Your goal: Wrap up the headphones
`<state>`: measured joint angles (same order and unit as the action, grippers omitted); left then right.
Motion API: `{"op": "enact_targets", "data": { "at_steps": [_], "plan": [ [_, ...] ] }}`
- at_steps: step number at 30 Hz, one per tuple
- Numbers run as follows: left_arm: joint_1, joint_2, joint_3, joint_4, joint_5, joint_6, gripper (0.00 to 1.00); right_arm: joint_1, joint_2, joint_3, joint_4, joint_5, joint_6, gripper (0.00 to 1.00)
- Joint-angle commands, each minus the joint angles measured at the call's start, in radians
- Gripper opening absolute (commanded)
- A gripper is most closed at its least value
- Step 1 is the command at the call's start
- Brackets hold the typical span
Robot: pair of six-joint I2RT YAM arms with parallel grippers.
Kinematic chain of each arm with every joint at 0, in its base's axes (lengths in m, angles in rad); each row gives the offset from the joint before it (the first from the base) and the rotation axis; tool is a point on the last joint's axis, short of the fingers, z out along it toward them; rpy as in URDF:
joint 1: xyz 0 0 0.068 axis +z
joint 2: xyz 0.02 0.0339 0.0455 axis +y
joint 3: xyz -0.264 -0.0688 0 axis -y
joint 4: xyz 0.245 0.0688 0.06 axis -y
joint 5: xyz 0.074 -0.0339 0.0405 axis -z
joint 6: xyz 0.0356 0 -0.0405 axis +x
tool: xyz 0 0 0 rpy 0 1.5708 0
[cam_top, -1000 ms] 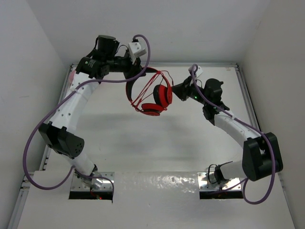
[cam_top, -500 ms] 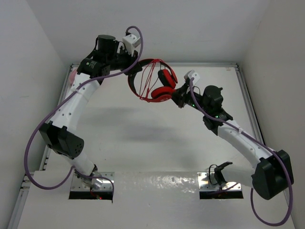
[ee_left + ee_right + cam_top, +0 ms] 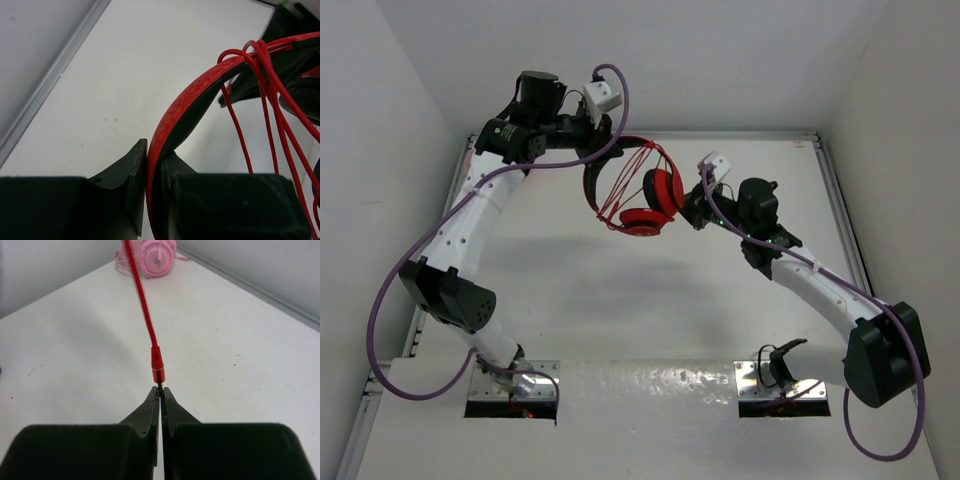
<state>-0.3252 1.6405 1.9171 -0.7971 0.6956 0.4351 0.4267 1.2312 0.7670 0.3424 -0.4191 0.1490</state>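
From above, the headphones (image 3: 645,195) hung in the air over the far middle of the table (image 3: 570,290), between the 2 arms. The left gripper (image 3: 612,150) met the headband at its upper left. The right gripper (image 3: 688,206) sat just right of the ear cups, so the headphones lay to its left and it was the nearer claw to the cups. Several strands of cord (image 3: 628,182) crossed the headband's arc, slanting from upper right to lower left. This view did not show whether either claw was clamped.

The left wrist view settled that for its arm: both fingers pressed flat against the headband (image 3: 200,85), which rose from between them up and to the right, with wound strands draped over it further along. The cord's end was out of this view.

The right wrist view showed that end. The fingertips were pinched on the metal tip of the plug (image 3: 157,365), and the cord ran up from there, out of the top of the view. Pink headphones (image 3: 150,255) lay on the table far beyond, well apart. The coming move likely was the right claw opening to let go of the plug.
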Motion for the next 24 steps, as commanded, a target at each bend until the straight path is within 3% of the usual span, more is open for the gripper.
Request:
{"op": "enact_targets", "data": {
  "at_steps": [1, 5, 12, 16, 24],
  "plan": [
    [0.005, -0.028, 0.033, -0.045, 0.140, 0.086, 0.00, -0.011, 0.025, 0.023, 0.066, 0.000, -0.003, 0.00],
    [0.005, -0.028, 0.031, -0.080, 0.139, 0.120, 0.00, -0.014, 0.021, 0.017, 0.072, 0.016, 0.012, 0.01],
    [0.005, -0.018, 0.054, -0.132, 0.136, 0.152, 0.00, -0.014, 0.013, 0.021, 0.035, 0.003, -0.015, 0.44],
    [0.005, -0.019, 0.040, -0.126, 0.136, 0.140, 0.00, -0.014, 0.013, 0.028, 0.017, 0.003, -0.029, 0.56],
    [-0.002, -0.011, 0.033, -0.137, 0.142, 0.143, 0.00, -0.014, 0.037, 0.064, 0.050, 0.002, -0.054, 0.65]
  ]
}}
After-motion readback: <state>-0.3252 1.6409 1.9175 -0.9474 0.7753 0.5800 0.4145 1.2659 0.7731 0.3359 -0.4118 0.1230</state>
